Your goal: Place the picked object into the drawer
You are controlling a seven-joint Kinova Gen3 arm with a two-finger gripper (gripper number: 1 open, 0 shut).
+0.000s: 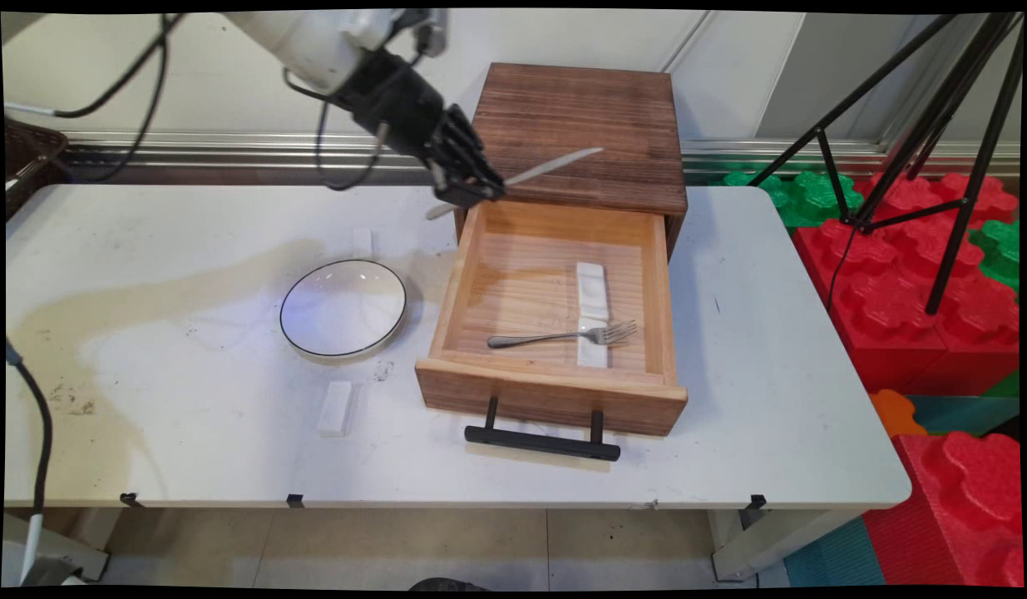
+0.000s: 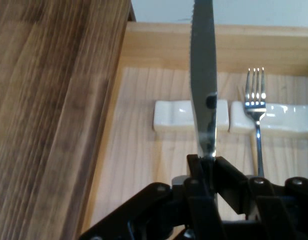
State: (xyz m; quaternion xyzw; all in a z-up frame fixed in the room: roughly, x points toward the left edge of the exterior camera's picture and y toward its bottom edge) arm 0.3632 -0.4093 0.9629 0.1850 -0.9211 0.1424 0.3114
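My gripper (image 1: 478, 188) is shut on a silver table knife (image 1: 555, 167), held in the air above the back left corner of the open wooden drawer (image 1: 551, 396). The blade points right, over the dark cabinet top (image 1: 580, 125). In the hand view the knife (image 2: 204, 80) rises straight up from the gripper (image 2: 206, 165). Inside the drawer lie two white cutlery rests (image 1: 590, 279) end to end, and a fork (image 1: 563, 336) rests across the nearer one. The hand view shows both rests (image 2: 174, 116) and the fork (image 2: 256, 95) below the blade.
A white bowl with a dark rim (image 1: 343, 309) sits left of the drawer. Two more white rests lie on the table, one near the front (image 1: 335, 408) and one behind the bowl (image 1: 362, 242). The drawer's black handle (image 1: 543, 441) juts forward. A tripod (image 1: 937, 125) and foam blocks (image 1: 920, 291) stand at right.
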